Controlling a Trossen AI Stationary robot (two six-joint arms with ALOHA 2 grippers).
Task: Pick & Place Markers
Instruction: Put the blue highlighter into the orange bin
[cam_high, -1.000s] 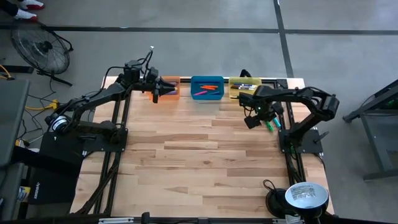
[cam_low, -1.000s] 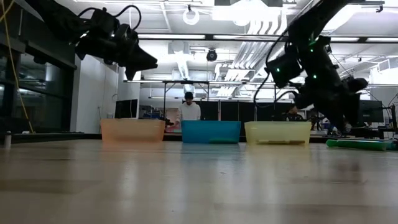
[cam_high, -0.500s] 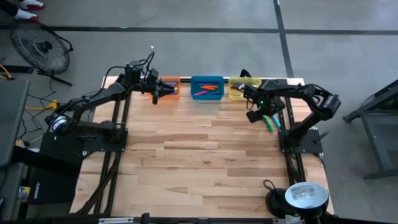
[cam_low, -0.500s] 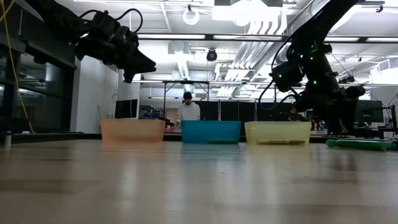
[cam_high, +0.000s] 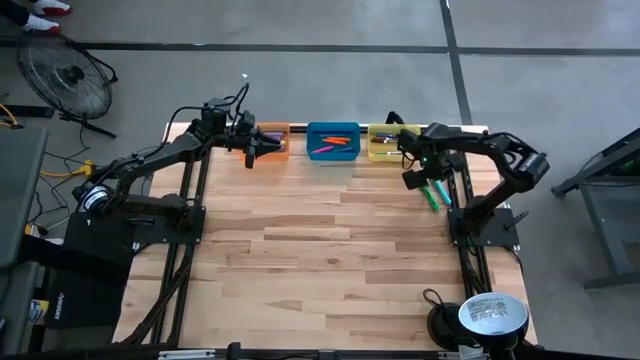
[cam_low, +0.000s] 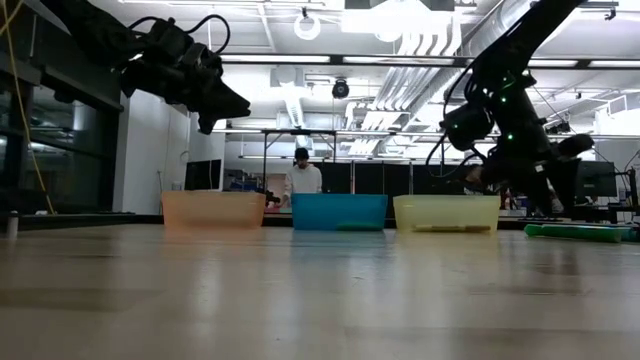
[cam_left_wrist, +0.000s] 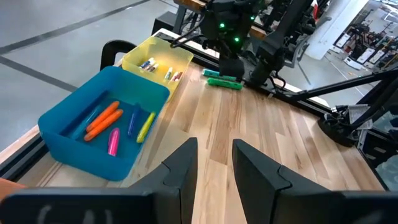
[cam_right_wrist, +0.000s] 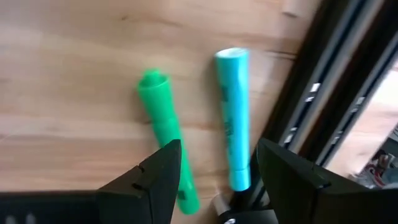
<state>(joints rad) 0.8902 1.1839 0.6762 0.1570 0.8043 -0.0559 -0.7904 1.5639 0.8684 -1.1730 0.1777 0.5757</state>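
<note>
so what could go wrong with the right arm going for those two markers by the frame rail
The green marker and the teal marker lie close side by side, so the open right gripper could catch both or knock one away. The teal one sits right beside the dark frame rail, so a finger may strike the rail or push the marker under it. The left gripper hangs open by the blue bin, away from this.

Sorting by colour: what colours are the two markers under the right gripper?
Green marker and teal marker, clearest in right wrist view.
</note>
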